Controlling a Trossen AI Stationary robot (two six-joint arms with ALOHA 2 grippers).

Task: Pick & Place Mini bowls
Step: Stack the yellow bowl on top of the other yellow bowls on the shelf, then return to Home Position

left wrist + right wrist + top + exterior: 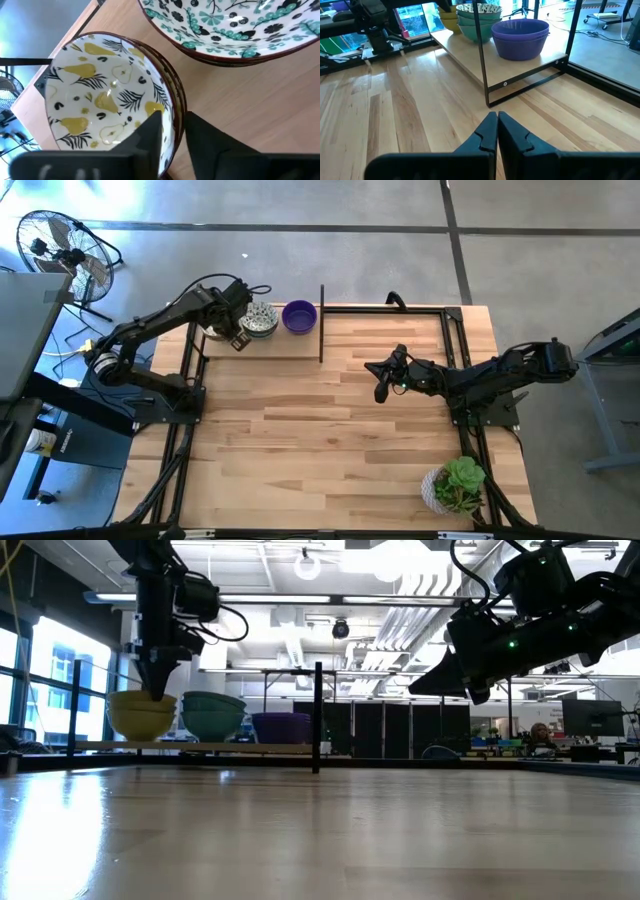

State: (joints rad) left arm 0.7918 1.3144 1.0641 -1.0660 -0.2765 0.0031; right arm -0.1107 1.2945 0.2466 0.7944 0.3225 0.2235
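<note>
The mini bowls are gathered in three nested stacks on a raised wooden shelf (262, 346) in the upper centre of the high view, at the far edge of the bench (330, 440). In the low view the stacks stand in a row at left: a yellow stack (141, 714), a green stack (213, 715) and a purple stack (281, 726), each just beside the next.

The left end effector (172, 131) is positioned over the rim of the top pear-patterned bowl (105, 95) of the yellow stack. One finger (152, 132) lies inside the rim and the other outside it, with the wall of the bowl between them. The fingers are slightly parted; whether the rim is gripped or released cannot be told.

The right end effector (497, 131) hangs above the bare bench at centre right of the high view, well apart from the shelf, with its fingers pressed together on nothing.

The bowls appear to be glazed ceramic and should be treated as rigid, moderately heavy for their size, slippery and liable to chip. A pinch across the rim wall is judged the only practical hold. Because the bowls are nested, the one beneath may lift with the top bowl; a straight vertical lift is advised.

A potted plant (455, 486) stands at the lower right of the bench.
</note>
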